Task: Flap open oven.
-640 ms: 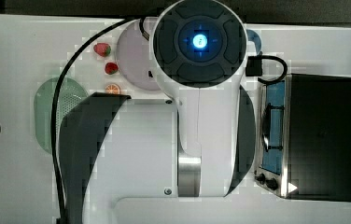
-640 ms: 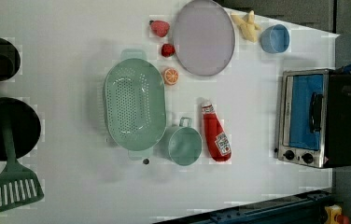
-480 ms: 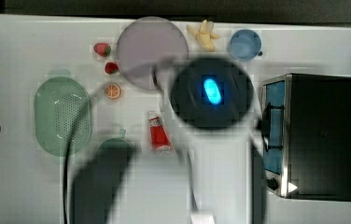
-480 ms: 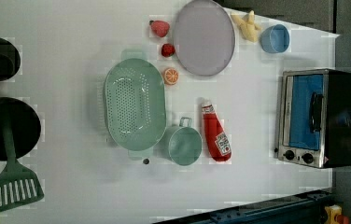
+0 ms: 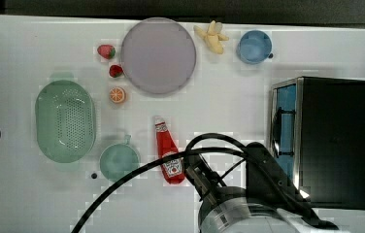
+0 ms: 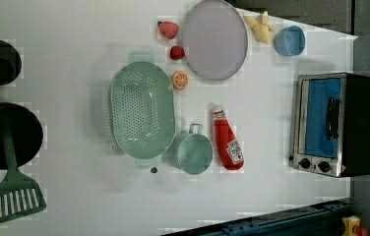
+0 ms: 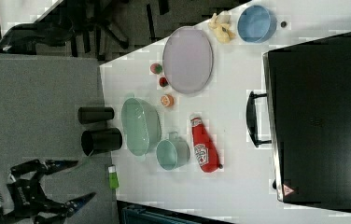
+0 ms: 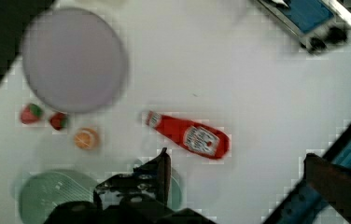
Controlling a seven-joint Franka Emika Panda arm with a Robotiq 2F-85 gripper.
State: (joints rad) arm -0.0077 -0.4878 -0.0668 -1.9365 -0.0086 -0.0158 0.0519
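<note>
Gripper wide apart; ketchup bottle label unreadable.

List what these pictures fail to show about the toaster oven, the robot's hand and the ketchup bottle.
- Boxy black-topped toaster oven: whether its blue-tinted glass door is fully latched cannot be told. In the right view the black top hides the door and knobs.
- Hand: in the wrist view its two dark fingers are cut off by the picture's edge.
- Red ketchup bottle: the top view's dark cable crosses its label end, and the label print is too small to read.
</note>
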